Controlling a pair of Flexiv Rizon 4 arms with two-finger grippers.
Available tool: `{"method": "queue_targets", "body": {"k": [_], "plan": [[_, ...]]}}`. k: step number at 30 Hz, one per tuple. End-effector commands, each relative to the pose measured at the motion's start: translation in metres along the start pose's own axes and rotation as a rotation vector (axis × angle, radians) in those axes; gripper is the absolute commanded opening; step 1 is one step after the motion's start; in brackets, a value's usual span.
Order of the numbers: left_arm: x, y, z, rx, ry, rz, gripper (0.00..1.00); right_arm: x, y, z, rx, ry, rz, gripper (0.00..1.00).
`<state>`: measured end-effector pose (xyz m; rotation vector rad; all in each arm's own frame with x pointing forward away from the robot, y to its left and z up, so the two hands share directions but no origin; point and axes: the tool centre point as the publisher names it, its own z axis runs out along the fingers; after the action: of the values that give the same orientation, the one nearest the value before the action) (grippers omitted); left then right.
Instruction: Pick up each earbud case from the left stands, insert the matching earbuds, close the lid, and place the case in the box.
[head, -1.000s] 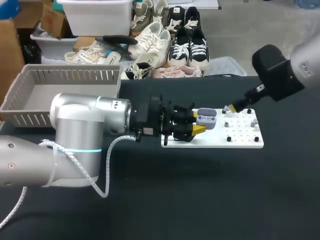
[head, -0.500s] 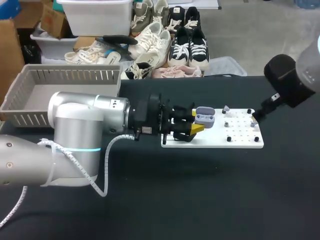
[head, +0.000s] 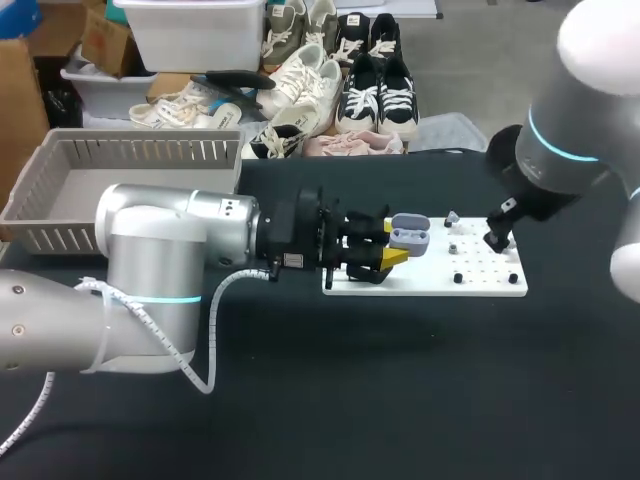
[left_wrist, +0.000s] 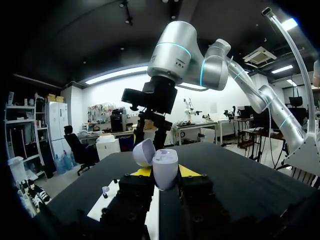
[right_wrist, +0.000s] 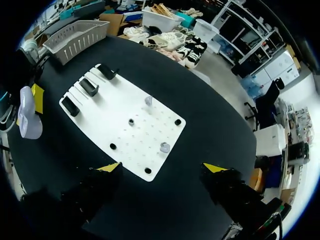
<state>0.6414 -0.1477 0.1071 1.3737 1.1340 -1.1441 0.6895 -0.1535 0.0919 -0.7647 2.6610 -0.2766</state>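
the open earbud case (head: 410, 234), its lid tipped up, sat clamped between the fingers of the left gripper (head: 385, 250), held over the left part of the white board (head: 420, 285) on the dark tabletop (head: 400, 400). three dark stands (right_wrist: 89, 86) stood at that end of the board, with no case showing on them. two small grey earbuds (right_wrist: 164, 147) rested on pegs across the board's right half, well apart from each other. the right gripper (right_wrist: 162, 167) hung above the board's right end, its fingers spread wide and holding nothing. the slatted grey box (head: 60, 195) waited at the far left of the tabletop. the step in hand looked to be fetching an earbud: the right gripper would need to drop onto one bud, pinch it lightly, then carry it left to the case's open well.
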Motion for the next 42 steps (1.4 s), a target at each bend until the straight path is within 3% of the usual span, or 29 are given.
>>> {"method": "queue_targets", "body": {"k": [1, 2, 6, 10, 17, 31, 42], "plan": [[0.000, -0.002, 0.001, -0.008, 0.000, 0.002, 0.00, -0.011, 0.003, 0.017, 0.089, 0.042, 0.014, 0.93], [0.000, -0.002, 0.001, -0.008, 0.000, 0.002, 0.00, -0.012, 0.002, 0.020, 0.072, 0.047, 0.025, 0.87], [0.000, -0.002, 0.001, -0.008, 0.000, 0.002, 0.00, -0.012, 0.001, 0.028, 0.041, 0.063, 0.049, 0.81], [0.000, -0.002, 0.001, -0.008, 0.000, 0.002, 0.00, -0.011, 0.000, 0.034, 0.015, 0.074, 0.069, 0.59], [0.000, -0.002, 0.001, -0.008, 0.000, 0.002, 0.00, -0.008, 0.000, 0.040, -0.016, 0.097, 0.087, 0.49], [0.000, -0.002, 0.001, -0.008, 0.000, 0.002, 0.00, -0.007, 0.003, 0.047, -0.037, 0.161, 0.091, 0.49], [0.000, -0.002, 0.001, -0.008, 0.000, 0.002, 0.00, -0.010, 0.001, 0.055, -0.049, 0.163, 0.101, 0.46]]}}
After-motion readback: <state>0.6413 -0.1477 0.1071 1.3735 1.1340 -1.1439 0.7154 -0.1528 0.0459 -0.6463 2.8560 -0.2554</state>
